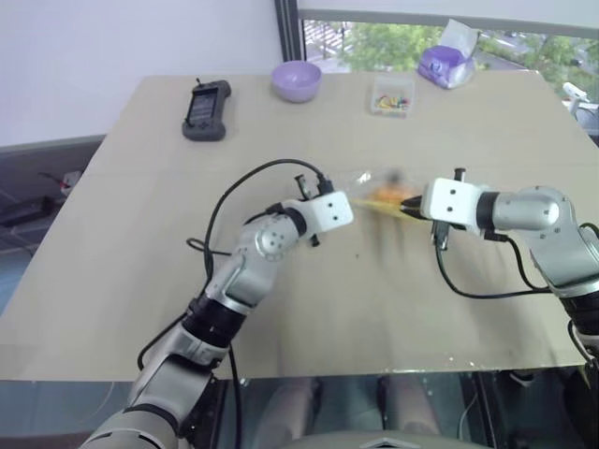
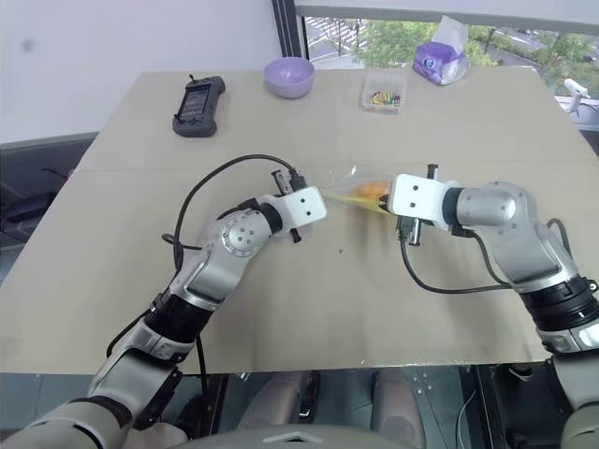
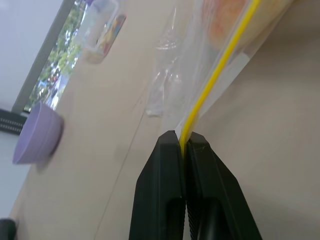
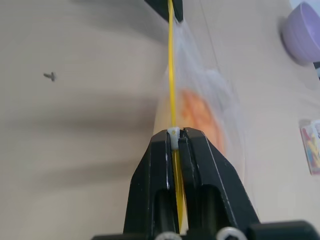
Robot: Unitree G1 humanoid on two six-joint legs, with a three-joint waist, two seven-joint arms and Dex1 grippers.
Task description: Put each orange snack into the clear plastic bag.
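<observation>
The clear plastic bag (image 1: pixel 372 185) hangs stretched between my two grippers just above the middle of the table. Its yellow strip (image 3: pixel 220 65) runs taut from one gripper to the other. The orange snack (image 4: pixel 192 112) sits inside the bag, seen through the crinkled film, close to the right gripper. My left gripper (image 3: pixel 183 137) is shut on one end of the yellow strip. My right gripper (image 4: pixel 173 132) is shut on the strip's other end, at a small white slider. In the head views the left gripper (image 1: pixel 356 200) and right gripper (image 1: pixel 406 204) face each other.
At the table's far side stand a purple bowl (image 1: pixel 297 79), a small clear box of colourful bits (image 1: pixel 391 94), a purple tissue pack (image 1: pixel 446 64) and a black handheld device (image 1: pixel 206 109). Black cables loop from both wrists over the table (image 1: pixel 140 281).
</observation>
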